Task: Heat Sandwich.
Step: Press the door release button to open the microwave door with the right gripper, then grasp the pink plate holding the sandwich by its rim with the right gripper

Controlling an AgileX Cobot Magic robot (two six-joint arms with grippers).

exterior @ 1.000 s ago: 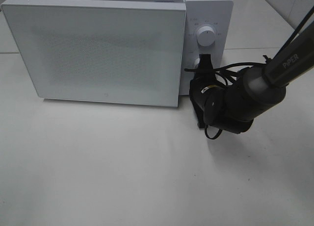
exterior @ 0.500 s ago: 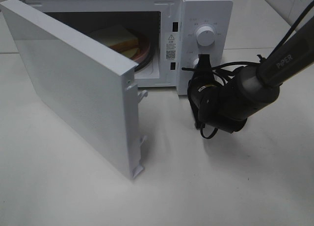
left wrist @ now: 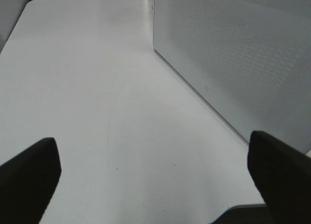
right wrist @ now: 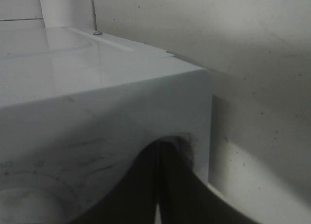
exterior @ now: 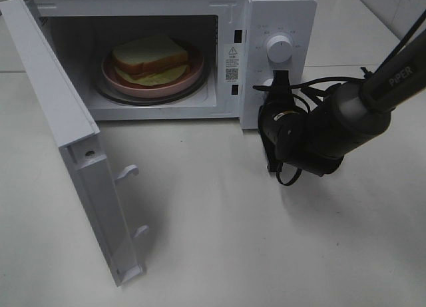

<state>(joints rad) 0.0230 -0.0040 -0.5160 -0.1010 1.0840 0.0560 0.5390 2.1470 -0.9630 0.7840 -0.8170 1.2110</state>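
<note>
Right pincer (exterior: 278, 79) clenched, tips against the microwave (exterior: 293, 14) front just below the dial (exterior: 279, 48). Left pincer (left wrist: 155, 185) spread wide, holding nothing. Sandwich (exterior: 149, 57) lies on pink plate (exterior: 154, 89) inside the microwave. Door (exterior: 86, 160) stands wide open. All on white worktop (exterior: 266, 240).

Black on the fingers (exterior: 277, 87) of the right gripper (exterior: 278, 75) and of the left gripper (left wrist: 155, 178). White on the microwave (exterior: 279, 14), knob (exterior: 279, 48) just past the right fingers included. Fine dotted grid on the white door (left wrist: 233, 54) beside the left fingers. Sandwich (exterior: 148, 54): white bread, tan crust, yellow-green filling. Pink plate (exterior: 113, 77). Off-white table (exterior: 219, 240).
</note>
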